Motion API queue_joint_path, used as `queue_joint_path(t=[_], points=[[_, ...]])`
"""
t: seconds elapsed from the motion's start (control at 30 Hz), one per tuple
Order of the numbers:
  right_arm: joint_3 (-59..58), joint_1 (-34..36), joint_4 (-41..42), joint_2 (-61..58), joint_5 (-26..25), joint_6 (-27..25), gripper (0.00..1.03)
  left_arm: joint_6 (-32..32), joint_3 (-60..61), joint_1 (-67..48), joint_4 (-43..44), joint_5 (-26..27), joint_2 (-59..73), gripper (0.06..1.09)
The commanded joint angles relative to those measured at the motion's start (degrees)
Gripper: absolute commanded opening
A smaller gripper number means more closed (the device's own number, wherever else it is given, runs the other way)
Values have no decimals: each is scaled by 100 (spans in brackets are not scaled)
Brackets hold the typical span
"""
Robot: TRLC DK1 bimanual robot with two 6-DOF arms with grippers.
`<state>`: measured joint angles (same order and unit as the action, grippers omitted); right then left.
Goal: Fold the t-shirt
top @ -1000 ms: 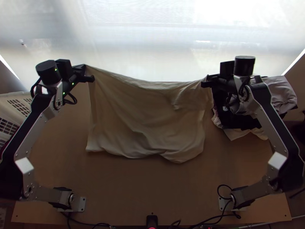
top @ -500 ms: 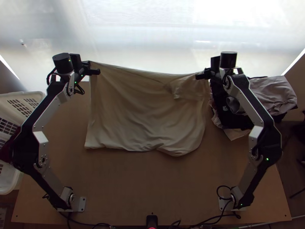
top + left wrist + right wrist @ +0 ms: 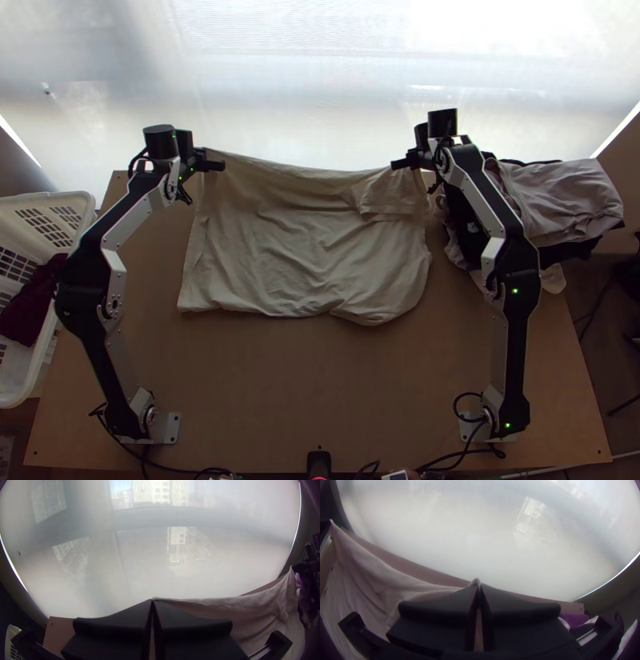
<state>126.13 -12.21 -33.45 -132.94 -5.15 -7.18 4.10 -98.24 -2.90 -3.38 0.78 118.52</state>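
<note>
Since the cloth hangs from both far corners, light wooden desk (image 3: 320,384): the bare near side looks like the room to use; a fold brought this way should land flat.
Cream cloth t-shirt (image 3: 304,248): spread over the middle of the desk, far edge lifted between the two grippers, near part lying down with soft creases. The step seems to be straightening it before a fold; a gentle, even pull apart should take out the sag without tugging a corner loose.
Heap of grey, black and pale clothes (image 3: 564,192): close beside the shirt's right side, so the right corner calls for a clear path past it.
Left gripper (image 3: 153,601): closed on the far left corner; it should travel level with its partner.
Right gripper (image 3: 478,584): pinching the far right corner; matching height and pace matter most.
Small doubled flap of cream cloth (image 3: 388,204): perhaps a sleeve, near the right corner; best smoothed flat, or it may leave a lump.
</note>
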Motion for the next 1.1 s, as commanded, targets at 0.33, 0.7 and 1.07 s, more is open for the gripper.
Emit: queue_joint_path(t=[0.33, 0.7, 1.07], points=[[351, -62, -1621, 58, -4, 24, 3, 364, 41, 17, -1113, 362, -162, 11], [-79, -71, -2790, 796, 339, 32, 3, 1357, 1096, 254, -1543, 661, -1050, 11], [-1196, 25, -3027, 1192, 462, 24, 3, 1902, 1518, 562, -1983, 1021, -1279, 10]])
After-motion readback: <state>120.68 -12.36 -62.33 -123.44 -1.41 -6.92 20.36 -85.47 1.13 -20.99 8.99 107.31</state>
